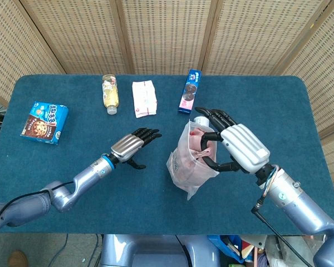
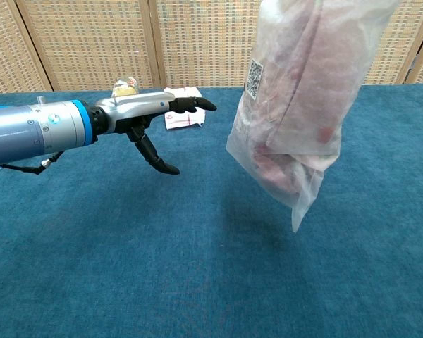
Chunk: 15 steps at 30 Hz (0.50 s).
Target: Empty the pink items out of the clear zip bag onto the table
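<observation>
The clear zip bag (image 1: 187, 162) hangs in the air above the table's middle, filled with pink items (image 2: 296, 105). My right hand (image 1: 234, 146) grips its top edge, and the bag dangles below it, lifted off the cloth. In the chest view the bag (image 2: 299, 91) fills the upper right, its lower corner pointing down. My left hand (image 1: 132, 147) is open, fingers stretched toward the bag, a short gap to its left. In the chest view the left hand (image 2: 151, 113) reaches in from the left, thumb pointing down, holding nothing.
Along the far edge of the blue table (image 1: 72, 167) lie a drink bottle (image 1: 110, 93), a white packet (image 1: 144, 98) and a blue biscuit box (image 1: 189, 92). A blue snack box (image 1: 44, 122) sits at the left. A can (image 1: 199, 119) stands mostly hidden behind the bag.
</observation>
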Tool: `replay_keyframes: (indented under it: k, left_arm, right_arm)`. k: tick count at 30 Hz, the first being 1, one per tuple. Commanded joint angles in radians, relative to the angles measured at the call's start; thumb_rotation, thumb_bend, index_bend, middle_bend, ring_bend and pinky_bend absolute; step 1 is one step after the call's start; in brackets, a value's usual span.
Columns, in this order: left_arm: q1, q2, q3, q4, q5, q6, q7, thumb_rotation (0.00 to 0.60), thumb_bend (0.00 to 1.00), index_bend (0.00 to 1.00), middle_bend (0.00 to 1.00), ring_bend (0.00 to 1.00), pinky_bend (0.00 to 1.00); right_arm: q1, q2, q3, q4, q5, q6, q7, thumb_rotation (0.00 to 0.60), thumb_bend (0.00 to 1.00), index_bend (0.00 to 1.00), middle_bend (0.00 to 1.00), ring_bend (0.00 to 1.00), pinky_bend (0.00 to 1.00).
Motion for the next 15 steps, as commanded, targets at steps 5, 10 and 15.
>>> replay_keyframes:
  k: [5, 10, 15]
  left_arm:
    - [-0.005, -0.047, 0.012, 0.061, 0.044, 0.036, -0.061, 0.6, 0.2, 0.02, 0.0, 0.0, 0.0]
    - [-0.034, -0.079, 0.006, 0.09, 0.051, 0.012, -0.081, 0.6, 0.21, 0.02, 0.0, 0.0, 0.0]
    - [-0.071, -0.102, 0.002, 0.104, 0.052, -0.031, -0.096, 0.6, 0.2, 0.14, 0.0, 0.0, 0.0]
  right_arm:
    - [0.05, -0.026, 0.013, -0.025, 0.065, -0.028, -0.068, 0.6, 0.64, 0.77, 0.0, 0.0, 0.0]
    - [0.071, -0.031, 0.018, -0.039, 0.105, -0.031, -0.109, 0.6, 0.64, 0.77, 0.0, 0.0, 0.0]
    - [0.085, -0.032, 0.022, -0.05, 0.14, -0.033, -0.141, 0.6, 0.64, 0.77, 0.0, 0.0, 0.0]
